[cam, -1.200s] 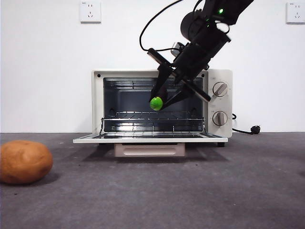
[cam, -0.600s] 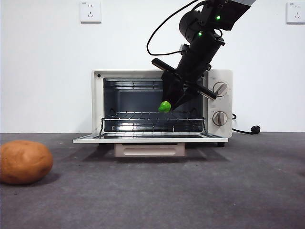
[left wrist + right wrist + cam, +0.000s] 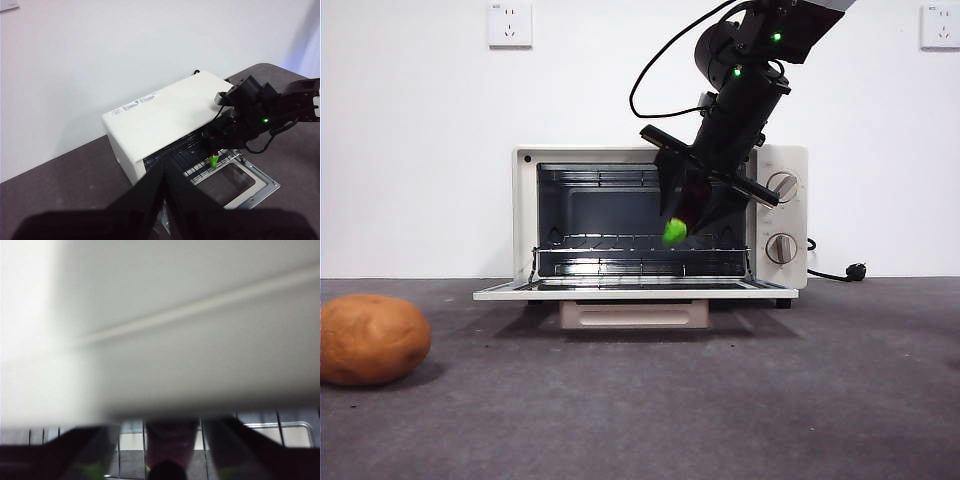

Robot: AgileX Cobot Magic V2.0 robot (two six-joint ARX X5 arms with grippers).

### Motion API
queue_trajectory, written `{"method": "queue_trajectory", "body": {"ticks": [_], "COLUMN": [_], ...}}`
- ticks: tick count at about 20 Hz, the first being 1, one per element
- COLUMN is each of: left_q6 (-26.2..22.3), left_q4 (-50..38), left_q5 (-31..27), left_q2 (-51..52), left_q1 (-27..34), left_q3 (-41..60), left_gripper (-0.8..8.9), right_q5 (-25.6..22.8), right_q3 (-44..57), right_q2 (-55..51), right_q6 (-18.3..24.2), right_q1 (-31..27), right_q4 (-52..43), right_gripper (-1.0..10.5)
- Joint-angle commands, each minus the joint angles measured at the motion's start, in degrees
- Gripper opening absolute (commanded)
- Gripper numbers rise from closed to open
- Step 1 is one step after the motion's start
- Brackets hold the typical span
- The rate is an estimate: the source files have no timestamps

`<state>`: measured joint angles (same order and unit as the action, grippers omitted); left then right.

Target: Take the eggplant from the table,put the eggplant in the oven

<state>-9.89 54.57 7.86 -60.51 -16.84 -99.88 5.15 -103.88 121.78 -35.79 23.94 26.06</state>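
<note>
The cream-white oven (image 3: 525,215) stands at the back of the dark grey table (image 3: 720,400) with its door (image 3: 635,291) folded down flat. My right gripper (image 3: 686,212) reaches down from the upper right into the right half of the opening and is opening around the eggplant. The eggplant's green cap (image 3: 674,232) pokes out below the jaws, just above the wire rack (image 3: 610,243). The blurred right wrist view shows the purple eggplant (image 3: 170,447) between the jaws, under the oven's pale wall (image 3: 200,340). From high above, the left wrist view shows the oven's top (image 3: 160,107), the green cap (image 3: 214,161) and my shut left gripper (image 3: 164,172).
A round orange-brown potato (image 3: 372,339) lies at the table's front left. A black power plug (image 3: 856,271) and its cord lie to the right of the oven. Two knobs (image 3: 781,186) sit on the oven's right panel, close to the right arm.
My right gripper has carried the eggplant to the right and slightly lower, deeper into the oven's opening. The potato and the oven door have not moved.
</note>
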Motion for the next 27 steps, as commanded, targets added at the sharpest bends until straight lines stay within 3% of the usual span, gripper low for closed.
{"method": "queue_trajectory", "body": {"ticks": [1,5,27], "left_q6": [-0.7,-0.8,-1.1], "left_q4": [-0.1,0.1,0.3], "left_q5": [0.0,0.0,0.0], "left_q2": [0.3,0.3,0.3], "left_q1": [-0.4,-1.3,-2.8], "left_q3": [-0.1,-0.1,-0.1], "left_gripper": [-0.05,-0.05,-0.05], "right_q5": [-0.2,-0.2,0.9], "right_q3": [-0.1,-0.1,-0.2], "right_q2": [1.1,1.1,-0.7], "right_q6": [0.0,-0.1,0.1], "right_q1": [0.0,0.1,1.3], "right_q4": [-0.4,-0.4,5.3], "right_gripper": [3.6,4.2,4.2]}}
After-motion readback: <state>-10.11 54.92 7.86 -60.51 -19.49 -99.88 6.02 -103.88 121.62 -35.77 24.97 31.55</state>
